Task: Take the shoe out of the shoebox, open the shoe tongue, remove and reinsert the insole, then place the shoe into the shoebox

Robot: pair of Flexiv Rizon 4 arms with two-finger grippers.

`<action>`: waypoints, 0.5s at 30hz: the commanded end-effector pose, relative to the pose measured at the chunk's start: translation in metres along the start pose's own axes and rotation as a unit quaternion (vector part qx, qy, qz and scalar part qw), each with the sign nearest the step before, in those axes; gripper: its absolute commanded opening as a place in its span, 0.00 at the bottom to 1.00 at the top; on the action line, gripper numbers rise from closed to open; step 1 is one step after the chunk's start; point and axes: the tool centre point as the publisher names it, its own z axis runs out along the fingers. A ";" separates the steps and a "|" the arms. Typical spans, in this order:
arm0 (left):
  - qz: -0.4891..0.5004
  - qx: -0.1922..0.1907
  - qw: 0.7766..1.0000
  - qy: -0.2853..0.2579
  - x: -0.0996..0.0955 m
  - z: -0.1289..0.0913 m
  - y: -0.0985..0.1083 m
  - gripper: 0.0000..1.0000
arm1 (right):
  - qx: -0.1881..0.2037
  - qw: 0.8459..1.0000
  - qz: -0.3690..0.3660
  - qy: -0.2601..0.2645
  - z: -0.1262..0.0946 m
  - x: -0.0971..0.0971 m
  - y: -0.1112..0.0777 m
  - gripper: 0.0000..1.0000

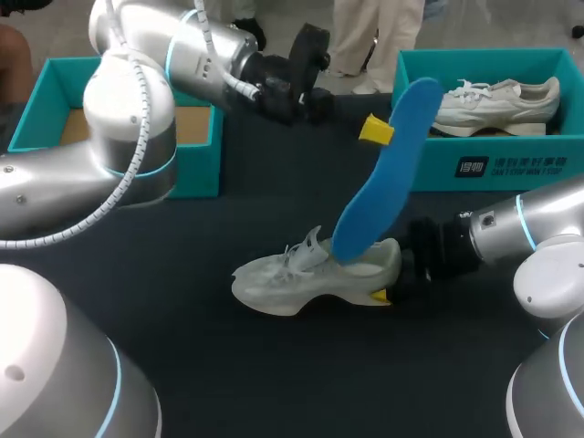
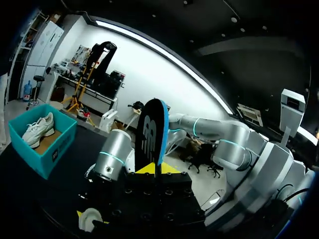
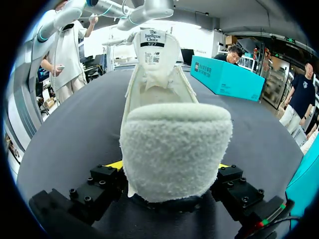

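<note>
Shoe (image 1: pixel 315 274) sits on the worktop (image 1: pixel 274 374), heel clamped by the right gripper (image 1: pixel 394 278). Above it, the left gripper (image 1: pixel 394 126) pinches the insole (image 1: pixel 383 182) by its top; the lower end is in the air above the shoe. The insole is best slid along the shoe's length, heel steadied.

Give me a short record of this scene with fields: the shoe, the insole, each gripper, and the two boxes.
Shoe: pale grey-white sneaker, standing on its sole on the dark table, outside both boxes.
Insole: blue foam insole, tilted upward, lower end in the air above the sneaker's opening.
Left gripper: fingers shut on the insole's upper part.
Right gripper: fingers shut on the sneaker's heel.
Left teal box: only its brown floor shows.
Right teal box: holds a second white sneaker.
</note>
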 end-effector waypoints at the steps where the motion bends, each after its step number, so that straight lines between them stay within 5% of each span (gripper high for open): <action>1: -0.013 0.051 0.999 -0.015 0.024 -0.019 -0.005 0.00 | 0.001 1.000 0.000 -0.001 0.003 0.001 -0.002 0.00; 15: -0.040 0.142 0.986 0.075 0.072 -0.041 -0.037 0.00 | 0.001 1.000 0.000 -0.001 0.003 0.001 -0.002 0.00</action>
